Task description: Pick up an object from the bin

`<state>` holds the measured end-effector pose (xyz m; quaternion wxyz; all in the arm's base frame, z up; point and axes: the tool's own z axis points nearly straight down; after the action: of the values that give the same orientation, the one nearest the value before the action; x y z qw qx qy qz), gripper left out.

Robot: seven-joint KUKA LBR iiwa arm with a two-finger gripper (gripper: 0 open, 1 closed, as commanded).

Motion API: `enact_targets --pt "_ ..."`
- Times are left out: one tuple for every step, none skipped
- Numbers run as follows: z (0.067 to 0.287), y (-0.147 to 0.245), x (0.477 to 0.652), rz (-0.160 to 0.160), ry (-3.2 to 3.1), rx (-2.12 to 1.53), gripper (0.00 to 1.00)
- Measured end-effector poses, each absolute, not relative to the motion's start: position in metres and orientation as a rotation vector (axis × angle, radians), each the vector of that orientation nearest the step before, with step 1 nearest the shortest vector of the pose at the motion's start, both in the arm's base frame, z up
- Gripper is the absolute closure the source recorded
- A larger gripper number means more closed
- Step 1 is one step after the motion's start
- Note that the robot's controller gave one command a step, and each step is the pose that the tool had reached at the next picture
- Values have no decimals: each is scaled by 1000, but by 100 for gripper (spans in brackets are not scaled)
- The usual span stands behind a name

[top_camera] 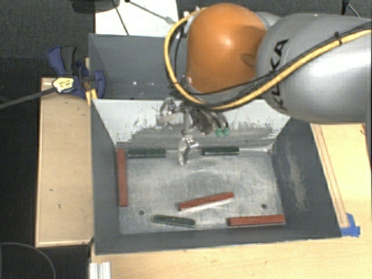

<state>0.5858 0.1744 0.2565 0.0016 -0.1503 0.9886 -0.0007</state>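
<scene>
Beside rear dark green stick (221,151), hand (185,151).

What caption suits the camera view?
End effector near the back wall of the bin, between one dark green stick and a second; reddish sticks lie in front.

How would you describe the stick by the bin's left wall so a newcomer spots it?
Take the grey metal bin and look along the foot of its left wall. A red-brown stick lies there. It alone runs front to back; the other red sticks and dark green sticks lie roughly crosswise.
</scene>
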Motion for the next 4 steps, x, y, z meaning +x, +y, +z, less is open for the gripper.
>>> enact_targets --pt "256 176 585 1 3103 -474 0" --pt "206 134 533 3 3092 -510 0" --pt "148 150 528 -4 3107 -433 0" --pt "122 139 518 8 3104 -472 0"
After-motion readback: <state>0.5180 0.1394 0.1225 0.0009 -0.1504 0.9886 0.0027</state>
